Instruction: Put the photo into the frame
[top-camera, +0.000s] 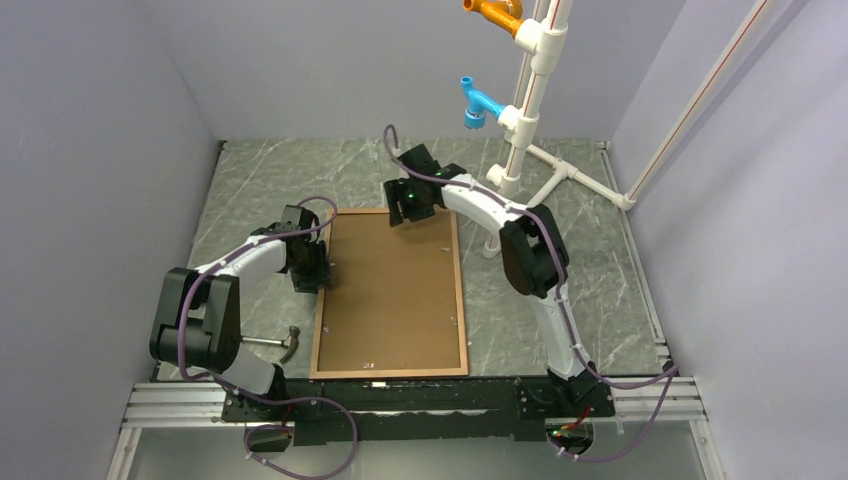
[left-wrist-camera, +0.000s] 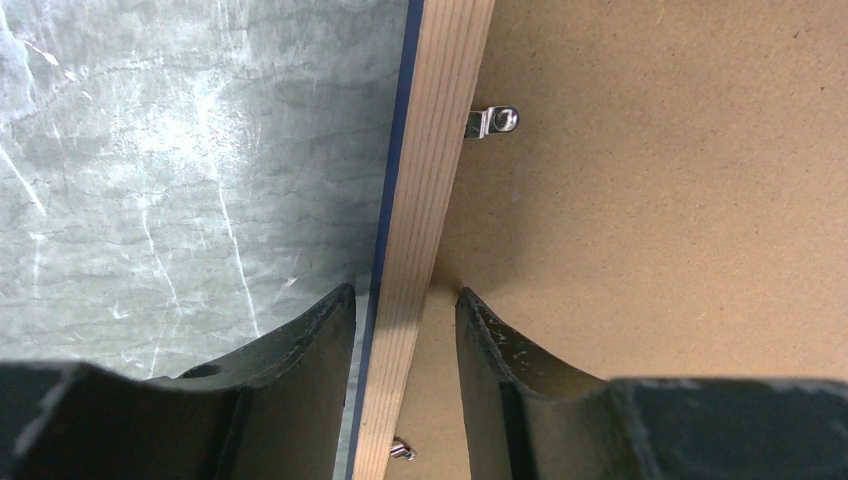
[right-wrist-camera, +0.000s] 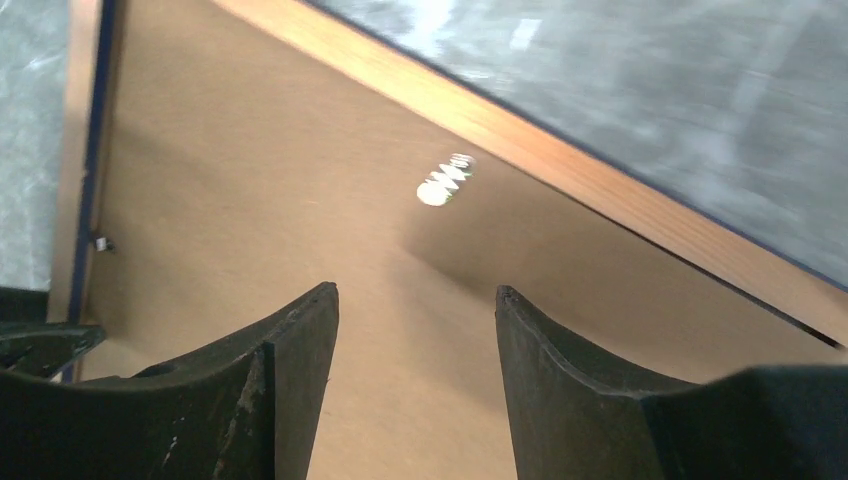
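The frame (top-camera: 390, 373) lies flat on the table with its brown wood face up. A plain brown backing board (top-camera: 395, 290) fills it. The photo is out of view. My left gripper (top-camera: 322, 268) is at the frame's left rail (left-wrist-camera: 430, 170) and straddles it, one finger outside over the table, one inside over the board (left-wrist-camera: 650, 200). The jaws are open, with a gap on the inner side. My right gripper (top-camera: 408, 212) hovers open over the board (right-wrist-camera: 250, 180) near the far rail (right-wrist-camera: 560, 165), holding nothing.
Small metal clips (left-wrist-camera: 493, 122) stick out of the left rail over the board. A white pipe stand (top-camera: 520, 120) with a blue fitting (top-camera: 478, 103) rises at the back right. A hammer-like tool (top-camera: 285, 342) lies by the left arm's base. Grey walls close three sides.
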